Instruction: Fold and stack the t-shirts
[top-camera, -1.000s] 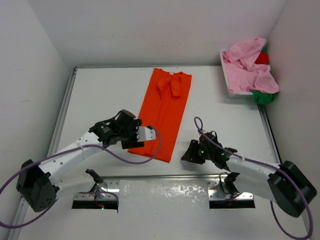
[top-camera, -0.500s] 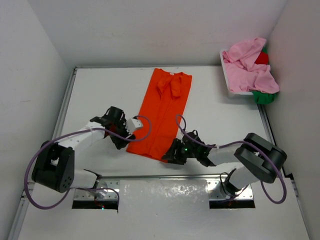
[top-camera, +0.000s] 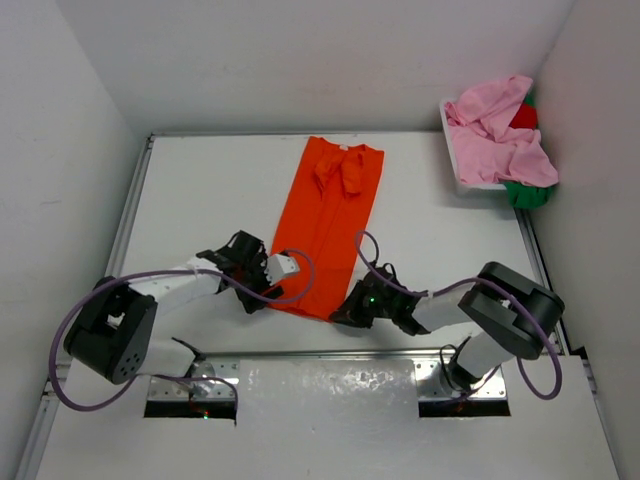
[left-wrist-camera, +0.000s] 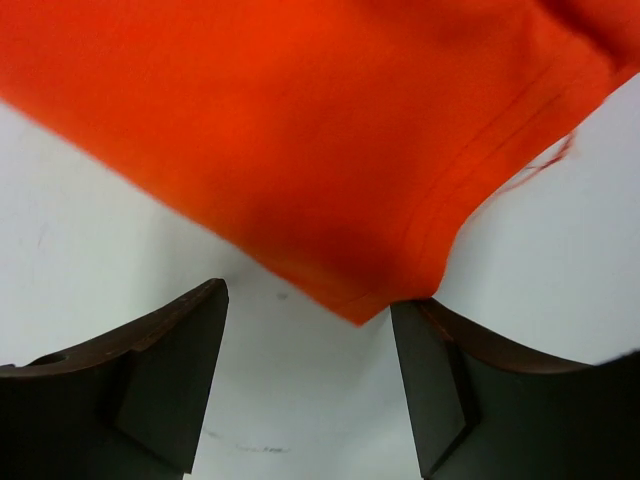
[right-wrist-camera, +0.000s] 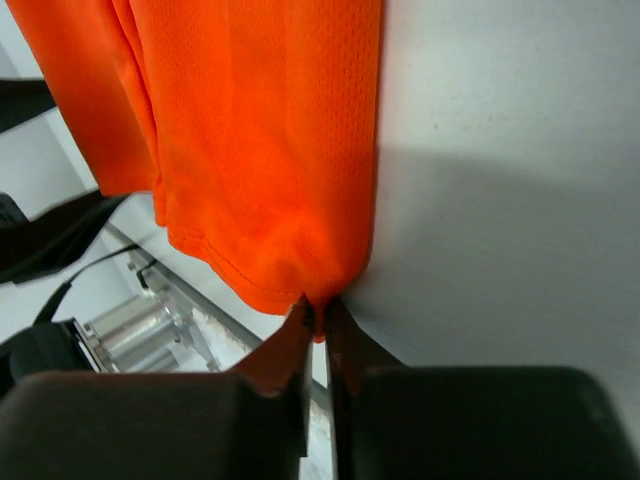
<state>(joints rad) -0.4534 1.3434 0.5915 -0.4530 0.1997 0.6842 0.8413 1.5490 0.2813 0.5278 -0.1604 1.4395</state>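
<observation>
Right gripper (right-wrist-camera: 318, 318) pinches the near hem corner of the orange t-shirt (right-wrist-camera: 260, 140), jaws almost together; left gripper (left-wrist-camera: 308, 300) stands open around the other near corner, low over the surface (left-wrist-camera: 90, 210).

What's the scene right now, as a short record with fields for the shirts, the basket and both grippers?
orange shirt: flat on the table, folded into a long strip
left gripper: open, a finger on either side of the strip's near left corner
right gripper: shut on the strip's near right corner
basket: far right, crumpled heap in it
heap: pink shirt on top; red shirt and green shirt partly showing
stack: not started
</observation>
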